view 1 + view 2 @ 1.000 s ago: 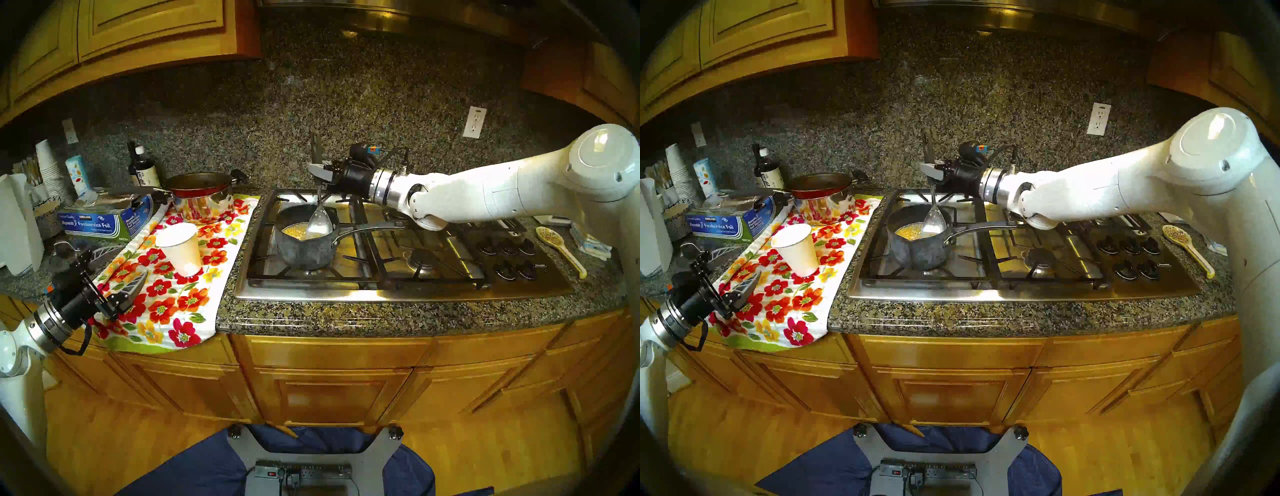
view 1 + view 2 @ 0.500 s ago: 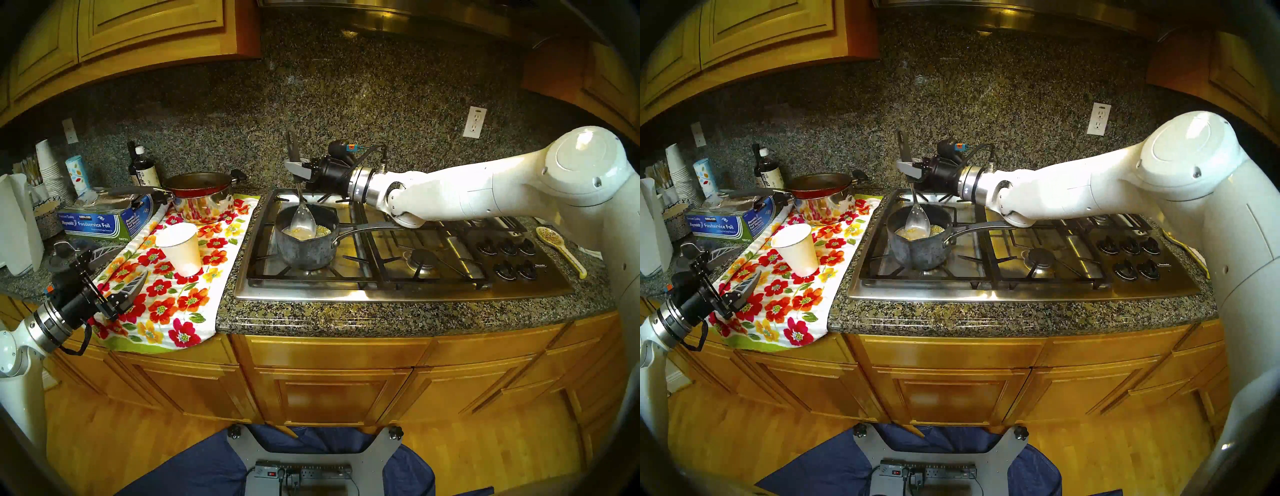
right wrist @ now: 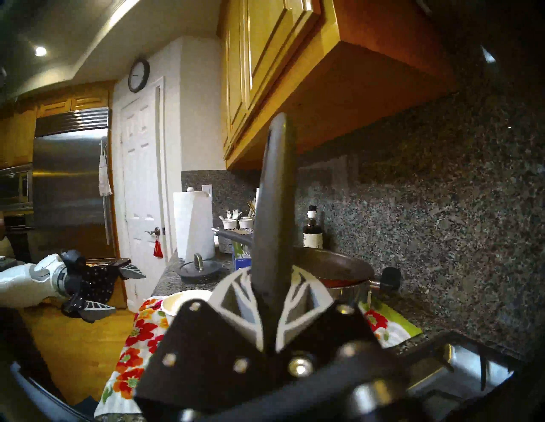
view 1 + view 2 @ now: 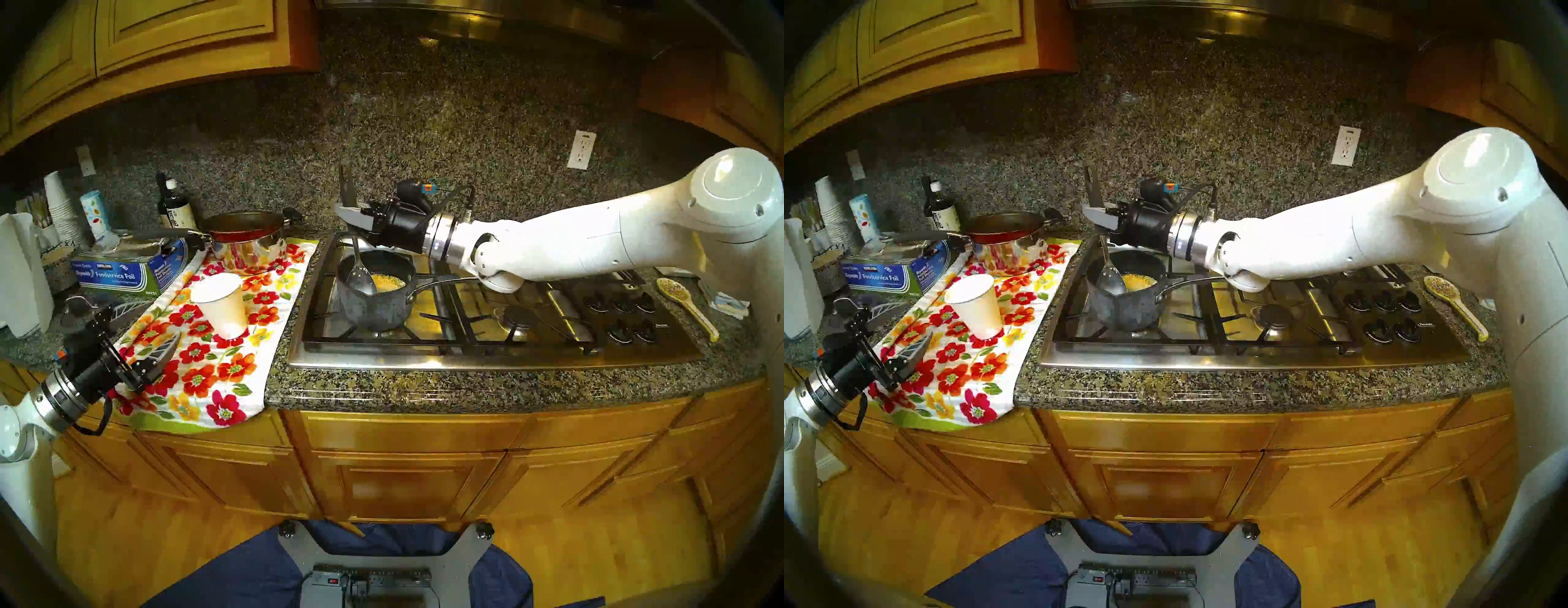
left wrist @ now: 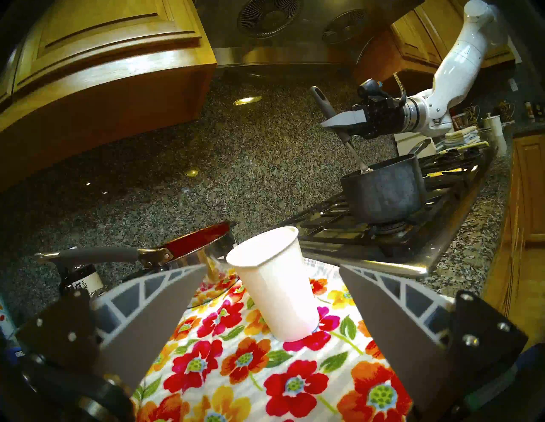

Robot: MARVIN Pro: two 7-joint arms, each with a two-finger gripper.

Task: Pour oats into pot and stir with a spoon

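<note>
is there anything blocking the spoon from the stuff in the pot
Nothing visible does. The right gripper holds the spoon, whose bowl already sits inside the pot, beside the yellowish contents.

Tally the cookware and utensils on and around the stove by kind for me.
Pots: 2, the dark grey pot on the burner, the shiny steel pot on the floral cloth
Pans: 1, the red pan sitting on the steel pot
Spoons: 1, the spoon in the right gripper
Spoon rests: 1, yellow
Paper cups: 1, standing alone
Total: 6
</note>
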